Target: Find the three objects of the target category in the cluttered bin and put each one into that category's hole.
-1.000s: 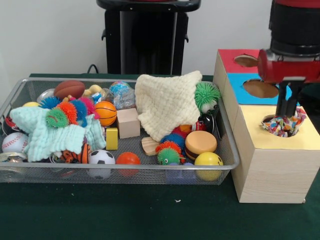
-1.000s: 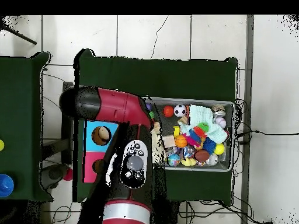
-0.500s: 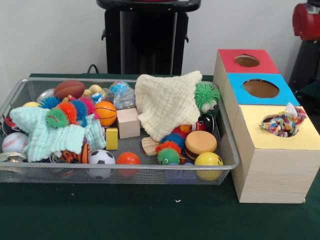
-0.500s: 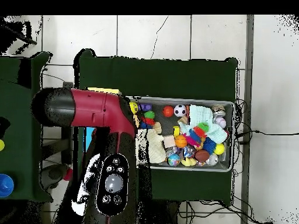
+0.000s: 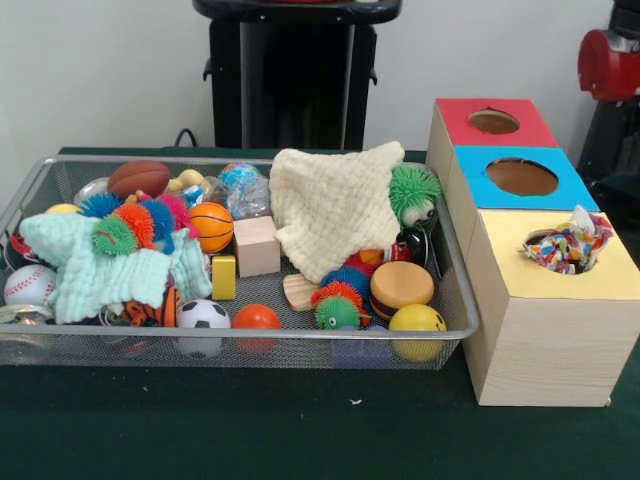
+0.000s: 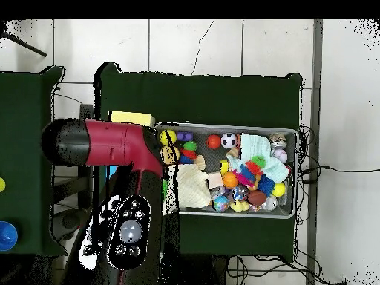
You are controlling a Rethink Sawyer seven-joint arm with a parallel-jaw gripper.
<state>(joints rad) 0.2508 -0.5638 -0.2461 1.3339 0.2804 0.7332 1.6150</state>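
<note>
Frankly, you can't see the tool: overhead the arm [image 6: 111,148] covers the box [image 5: 540,260]; only the front view shows the rope toy [image 5: 568,245] in its yellow hole, beside the bin [image 5: 455,300].

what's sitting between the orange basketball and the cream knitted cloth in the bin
In the front view, a plain wooden cube sits between the small orange basketball and the cream knitted cloth.

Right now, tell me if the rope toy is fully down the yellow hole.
Not fully. The multicoloured rope toy sits in the yellow hole with its knotted frayed end poking above the box top.
</note>
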